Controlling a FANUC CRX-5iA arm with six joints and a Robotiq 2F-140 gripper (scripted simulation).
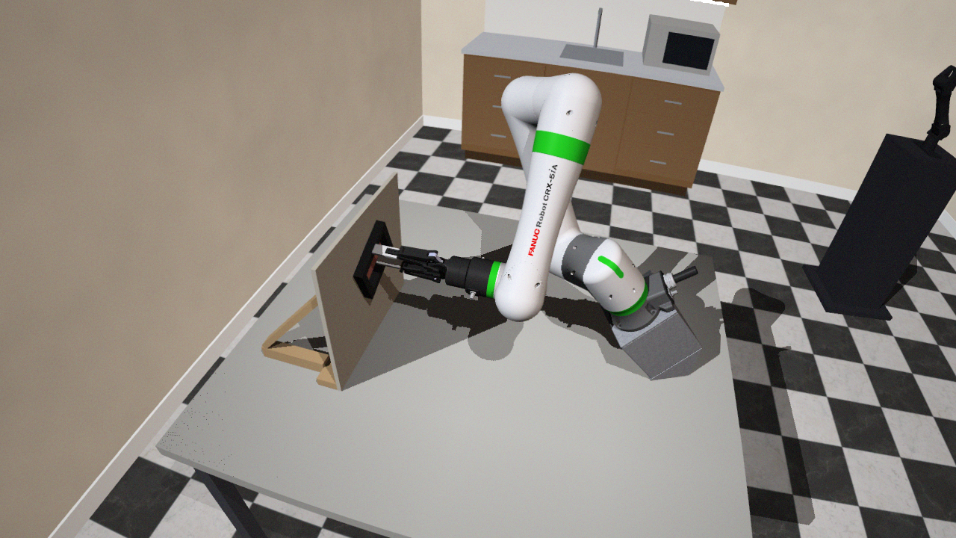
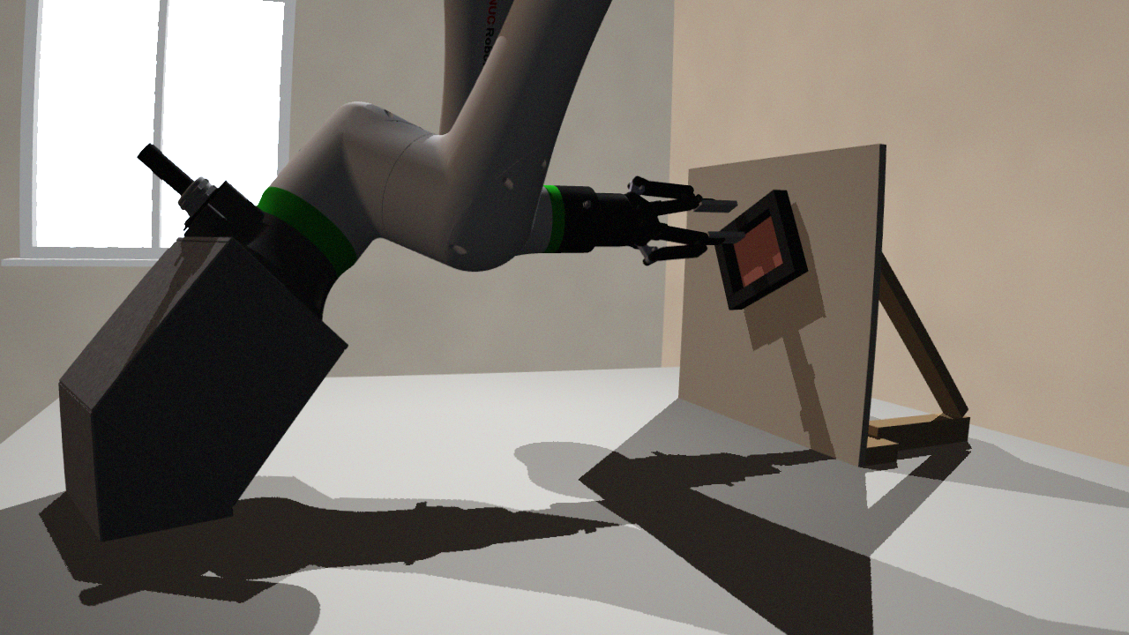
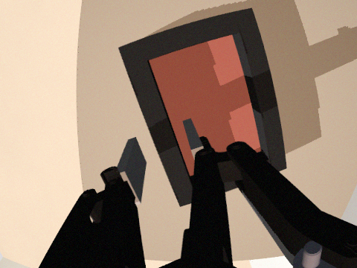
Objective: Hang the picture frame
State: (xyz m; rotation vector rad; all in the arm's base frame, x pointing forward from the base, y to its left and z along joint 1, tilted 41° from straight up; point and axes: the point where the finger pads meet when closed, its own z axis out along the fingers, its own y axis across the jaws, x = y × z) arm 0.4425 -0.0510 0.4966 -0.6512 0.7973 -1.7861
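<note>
A black picture frame (image 1: 373,261) with a red picture sits against the upright brown board (image 1: 354,300) on the table. In the exterior view the frame (image 2: 764,249) is tilted, its top left corner low. The screw is hidden behind it. My gripper (image 1: 383,257) reaches level toward the board and is partly open. In the wrist view its fingers straddle one side bar of the frame (image 3: 204,104): one pad lies outside the frame, the other over the red picture. They do not pinch the bar. In the exterior view the lower finger of the gripper (image 2: 720,220) passes in front of the frame's corner.
A wooden brace (image 1: 293,344) props the board from behind and shows in the exterior view (image 2: 919,426). My angled base block (image 1: 658,341) stands on the table's right side. The room wall runs close behind the board. A black stand (image 1: 882,227) is on the floor at the right.
</note>
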